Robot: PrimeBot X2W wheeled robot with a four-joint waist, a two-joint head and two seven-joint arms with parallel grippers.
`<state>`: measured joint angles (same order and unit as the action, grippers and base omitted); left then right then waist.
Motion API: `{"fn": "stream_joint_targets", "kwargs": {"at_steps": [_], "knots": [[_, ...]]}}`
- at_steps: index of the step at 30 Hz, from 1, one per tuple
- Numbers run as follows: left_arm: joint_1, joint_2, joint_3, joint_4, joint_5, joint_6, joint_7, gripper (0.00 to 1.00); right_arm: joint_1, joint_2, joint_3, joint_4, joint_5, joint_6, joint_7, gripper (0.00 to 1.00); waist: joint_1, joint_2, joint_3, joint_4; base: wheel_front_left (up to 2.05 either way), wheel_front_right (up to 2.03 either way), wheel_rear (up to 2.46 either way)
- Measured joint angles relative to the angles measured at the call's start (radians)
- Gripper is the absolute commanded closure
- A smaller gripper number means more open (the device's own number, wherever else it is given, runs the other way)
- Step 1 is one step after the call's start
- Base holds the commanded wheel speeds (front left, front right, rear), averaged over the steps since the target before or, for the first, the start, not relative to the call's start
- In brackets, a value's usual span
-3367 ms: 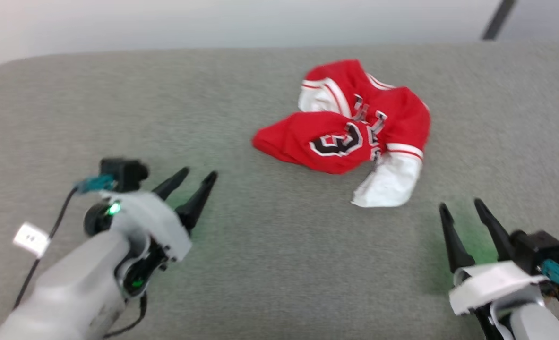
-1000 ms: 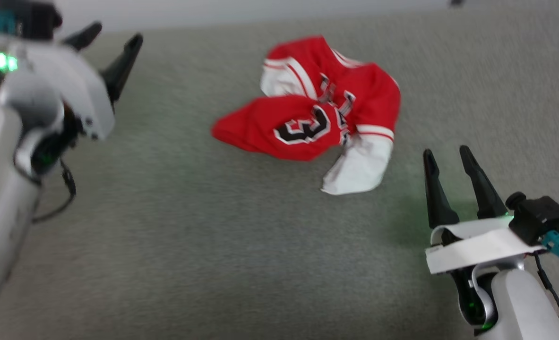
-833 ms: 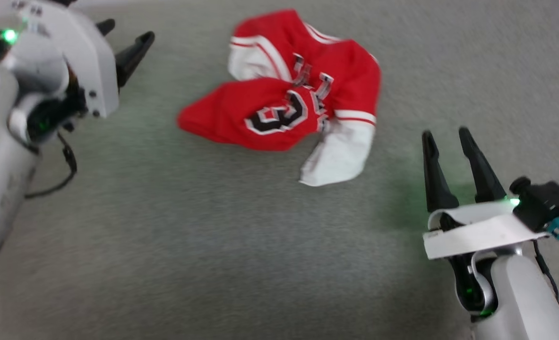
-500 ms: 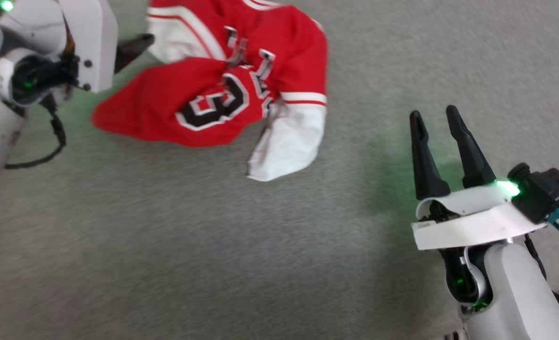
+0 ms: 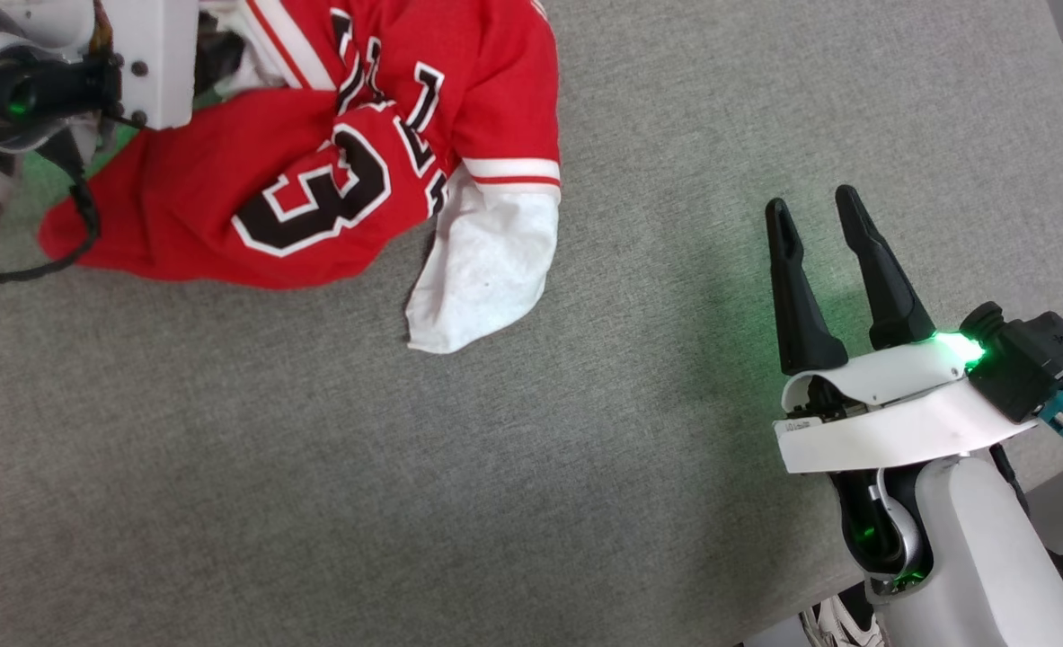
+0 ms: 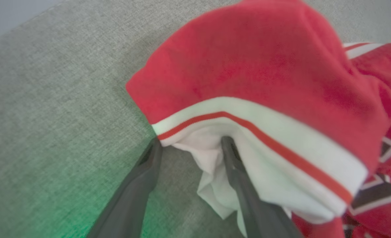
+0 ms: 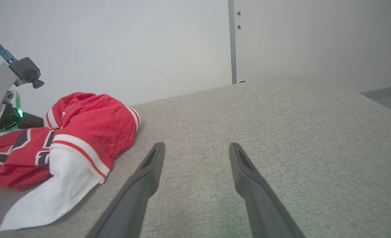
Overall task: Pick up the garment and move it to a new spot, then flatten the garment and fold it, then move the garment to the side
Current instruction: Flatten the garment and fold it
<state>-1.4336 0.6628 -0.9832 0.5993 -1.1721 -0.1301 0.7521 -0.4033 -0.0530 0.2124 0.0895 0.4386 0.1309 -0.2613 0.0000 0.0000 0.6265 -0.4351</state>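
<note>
here, left gripper (image 6: 191, 141) straddles the garment (image 6: 248, 72) sleeve — fingers apart

Grey woven fabric surface (image 5: 531, 467): broad, flat, with a rounded far edge. The light on it is soft and even, with a green glow patch (image 5: 733, 296) on the weave.
Behind the surface: plain pale wall (image 7: 116, 46).
Behind its far right part: vertical grey strip (image 7: 231, 39) with two small fittings beside it, then a pale panel (image 7: 314, 39).
Beyond its right edge: grey floor (image 7: 390, 97).
</note>
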Motion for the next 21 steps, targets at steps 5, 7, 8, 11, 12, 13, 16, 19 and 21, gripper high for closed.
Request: {"fn": "stream_joint_targets", "kwargs": {"at_steps": [5, 7, 8, 11, 12, 13, 16, 19, 21], "knots": [[-0.008, -0.009, -0.039, 0.001, -0.023, 0.002, -0.035, 1.0, -0.003, 0.0, -0.007, 0.0, -0.007, 0.0, 0.0, 0.0, 0.0, 0.0, -0.004, 0.008, 0.0, 0.0, 0.0], [-0.007, -0.02, -0.053, 0.006, -0.03, 0.002, -0.059, 1.0, -0.003, 0.0, -0.015, 0.002, -0.014, 0.0, 0.0, 0.0, 0.0, 0.0, -0.009, 0.017, 0.0, 0.0, 0.0], [-0.007, -0.025, -0.059, 0.011, -0.037, 0.002, -0.069, 1.0, -0.002, 0.0, -0.017, 0.003, -0.02, 0.0, 0.0, 0.0, 0.0, -0.0001, -0.013, 0.022, 0.0, 0.0, 0.0], [-0.008, -0.035, -0.081, 0.022, -0.04, 0.002, -0.108, 1.0, -0.002, 0.001, -0.029, 0.006, -0.04, 0.0, 0.0, 0.0, 0.0, 0.0, -0.027, 0.042, 0.0, 0.0, 0.0], [-0.008, -0.039, -0.087, 0.026, -0.042, 0.001, -0.123, 1.0, -0.001, 0.001, -0.033, 0.008, -0.048, 0.0, 0.0, 0.0, 0.0, 0.0, -0.033, 0.051, 0.0, 0.0, 0.0], [-0.008, -0.043, -0.092, 0.028, -0.046, 0.001, -0.134, 1.0, -0.001, 0.001, -0.036, 0.01, -0.057, 0.0, 0.0, 0.0, 0.0, 0.0, -0.039, 0.06, 0.0, 0.0, 0.0], [-0.009, -0.038, -0.105, 0.028, -0.067, 0.001, -0.17, 1.0, 0.006, 0.001, -0.05, 0.017, -0.084, 0.0, 0.0, 0.0, 0.0, 0.0, -0.061, 0.09, 0.0, 0.0, 0.0], [-0.011, -0.026, -0.109, 0.023, -0.093, 0.001, -0.205, 1.0, 0.01, 0.002, -0.059, 0.028, -0.11, 0.0, 0.0, 0.0, 0.0, 0.0, -0.087, 0.127, 0.0, 0.0, 0.0], [-0.011, -0.014, -0.11, 0.018, -0.111, 0.001, -0.225, 1.0, 0.013, 0.002, -0.061, 0.034, -0.125, 0.0, 0.0, 0.0, -0.0001, 0.0, -0.105, 0.152, 0.0, 0.0, 0.0]]}}
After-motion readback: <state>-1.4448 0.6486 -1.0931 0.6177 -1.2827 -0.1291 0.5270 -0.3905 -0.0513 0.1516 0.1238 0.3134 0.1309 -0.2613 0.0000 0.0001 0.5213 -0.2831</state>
